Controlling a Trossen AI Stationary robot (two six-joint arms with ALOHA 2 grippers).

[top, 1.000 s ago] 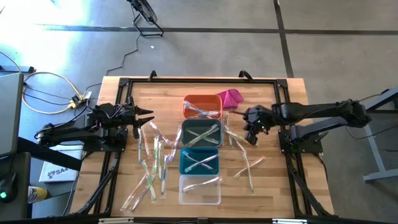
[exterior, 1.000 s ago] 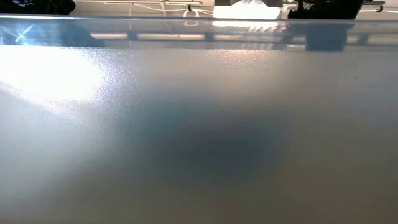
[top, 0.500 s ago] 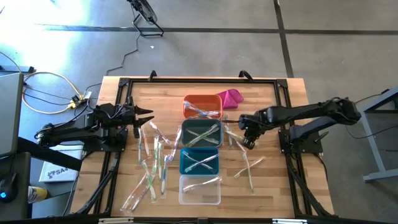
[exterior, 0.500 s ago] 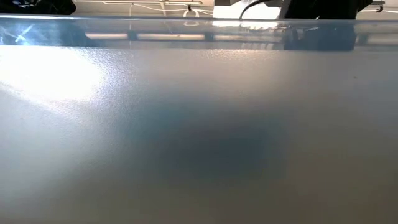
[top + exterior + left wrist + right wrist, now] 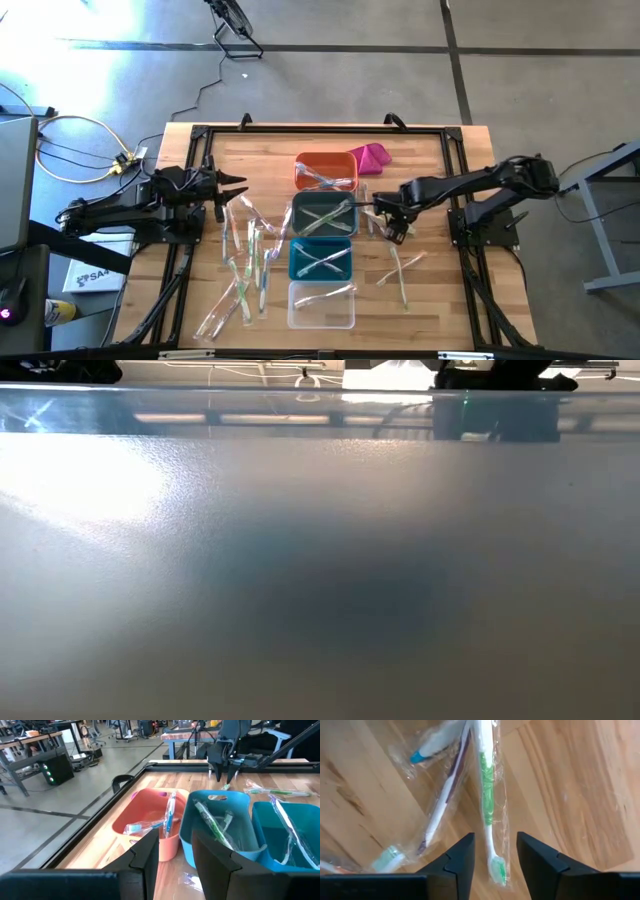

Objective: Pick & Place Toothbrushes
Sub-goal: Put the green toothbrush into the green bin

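Right gripper (image 5: 392,226) jaws open over green toothbrush (image 5: 488,800); low view blurred.

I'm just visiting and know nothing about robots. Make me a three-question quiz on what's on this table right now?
1. True or false: the right gripper is lowered over wrapped toothbrushes lying beside the grey bin.
2. Which bin stands next to the magenta cloth? A) orange bin B) clear bin C) teal bin
3. Fill in: in the right wrist view, the toothbrush between the open fingers has a white and ____ handle.

Key: 1 true; 2 A; 3 green. The left gripper waits, open, at the table's left side.
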